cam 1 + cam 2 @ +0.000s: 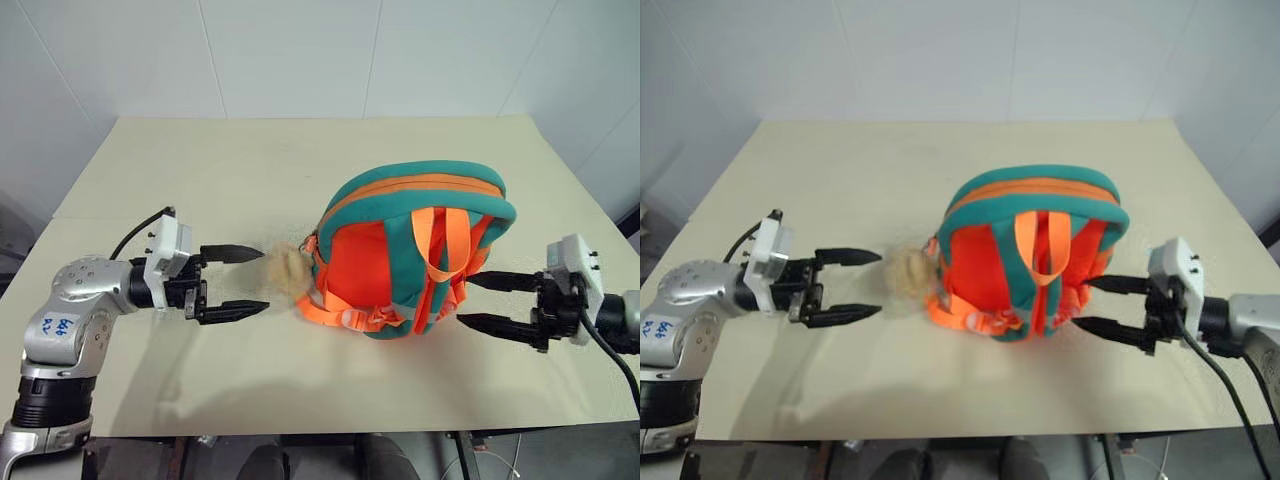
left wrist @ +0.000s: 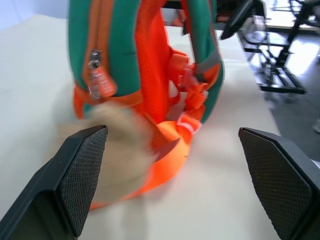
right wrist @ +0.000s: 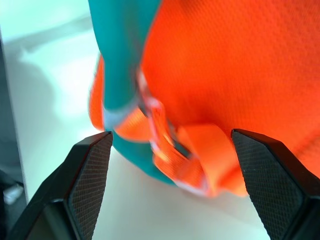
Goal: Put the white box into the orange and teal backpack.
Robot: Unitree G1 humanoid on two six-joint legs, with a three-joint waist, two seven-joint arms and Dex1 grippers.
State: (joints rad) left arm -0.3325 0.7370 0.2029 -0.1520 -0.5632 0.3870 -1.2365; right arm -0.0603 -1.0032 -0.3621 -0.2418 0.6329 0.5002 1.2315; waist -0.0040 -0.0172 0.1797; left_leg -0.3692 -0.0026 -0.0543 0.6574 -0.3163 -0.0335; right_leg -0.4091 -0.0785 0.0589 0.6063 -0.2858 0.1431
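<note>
So, from the left eye view I see the orange and teal backpack [image 1: 415, 255] standing upright on the beige table [image 1: 250, 170], strap side toward me, a little right of the middle. Its tan pompom [image 1: 288, 270] hangs out at its lower left, blurred, just off the backpack's base. My left gripper [image 1: 238, 283] sits level on the left, pointing at the pompom, jaws spread wide with nothing between them, its tips just short of the fluff. My right gripper [image 1: 478, 300] comes in from the right, jaws likewise released and empty, tips close beside the backpack's lower right corner; I cannot tell whether they touch the fabric.

From the right eye view the layout is the same: backpack between both grippers, each apart from it.

Through the left wrist view, the two black fingers [image 2: 80, 180] stand far apart, and between them I look at the backpack's side, its zipper pull [image 2: 95, 75] and the blurred pompom at the base.

Through the right wrist view, the fingers [image 3: 87, 182] are also wide apart, framing orange fabric, a teal edge and a webbing strap [image 3: 200, 155] near the bottom.

I cannot spot the white box anywhere.
</note>
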